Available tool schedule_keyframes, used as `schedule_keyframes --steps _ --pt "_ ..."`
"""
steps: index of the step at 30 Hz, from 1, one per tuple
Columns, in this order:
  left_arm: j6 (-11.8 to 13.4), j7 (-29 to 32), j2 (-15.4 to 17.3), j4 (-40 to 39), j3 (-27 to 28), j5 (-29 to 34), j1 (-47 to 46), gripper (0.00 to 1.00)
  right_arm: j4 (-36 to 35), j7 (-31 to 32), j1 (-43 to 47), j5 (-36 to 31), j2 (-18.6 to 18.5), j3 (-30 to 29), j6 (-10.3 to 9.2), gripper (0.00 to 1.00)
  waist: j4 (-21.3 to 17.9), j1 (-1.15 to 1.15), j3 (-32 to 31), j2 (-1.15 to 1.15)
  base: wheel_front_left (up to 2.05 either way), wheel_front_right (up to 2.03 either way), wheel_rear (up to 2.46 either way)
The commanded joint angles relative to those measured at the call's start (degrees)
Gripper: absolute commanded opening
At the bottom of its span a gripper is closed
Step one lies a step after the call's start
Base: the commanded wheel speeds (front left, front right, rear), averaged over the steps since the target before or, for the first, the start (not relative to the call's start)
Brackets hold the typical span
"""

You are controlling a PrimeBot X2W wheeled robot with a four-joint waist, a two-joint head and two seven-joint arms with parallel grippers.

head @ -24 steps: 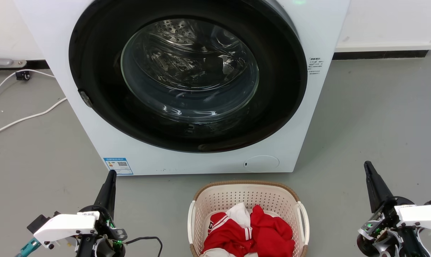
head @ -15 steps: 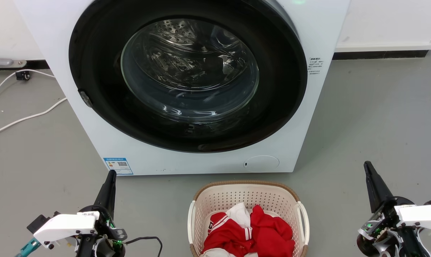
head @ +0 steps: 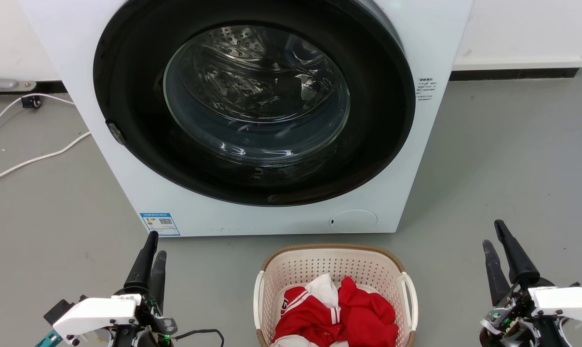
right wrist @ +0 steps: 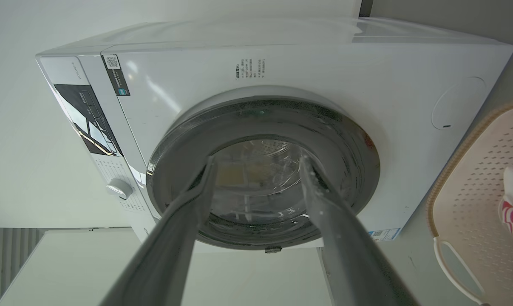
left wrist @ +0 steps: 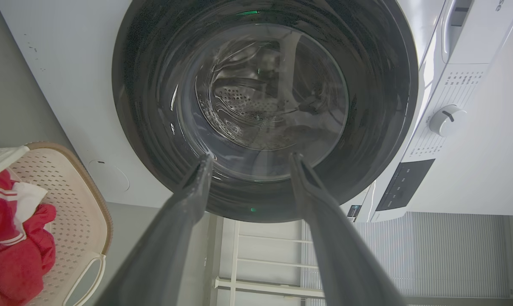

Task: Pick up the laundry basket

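1. Two tools, both empty: the left tool (head: 156,244) and right tool (head: 492,233) each have their fingers parted with nothing between them. Both wrist views show the gap.
2. The laundry basket (head: 319,267) sits on the grey floor (head: 54,217), centred between the tools and just in front of the washing machine (head: 271,217). Red and white clothes (head: 339,313) lie inside.
3. Key relation: the basket lies inboard of both tools. Its white handles face outward, left handle (head: 257,299) toward my left tool, right handle (head: 411,299) toward my right. Neither arm is clearly nearer.
4. Long axis: the near end is cut off by the frame, so I can't call it.
5. My read: a two-arm lift. Both tools point at the machine, so each needs to swing inward and down to its own handle.
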Motion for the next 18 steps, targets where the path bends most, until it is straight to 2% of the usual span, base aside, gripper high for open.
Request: schedule_keyframes --steps 1,11,18 --pt "-0.05 -0.70 0.24 -1.64 -0.83 0.35 -1.31 1.00 -1.97 -0.65 -1.02 -0.42 -0.09 0.55 0.00 1.00 -0.01 0.00 0.02 0.00 0.00 0.00 0.00" --pt "-0.07 -3.17 0.23 -4.54 -1.69 6.35 -1.52 1.00 -4.08 -3.36 -0.38 -3.86 -0.32 1.81 0.00 1.00 -0.02 0.00 0.11 0.00 0.00 0.00 0.00" --pt "0.19 -4.89 0.22 -6.65 -2.90 16.83 -1.70 1.00 -5.43 -5.17 -0.28 -14.92 -0.89 1.89 0.00 1.00 -0.01 0.00 0.21 0.00 0.00 0.00 0.00"
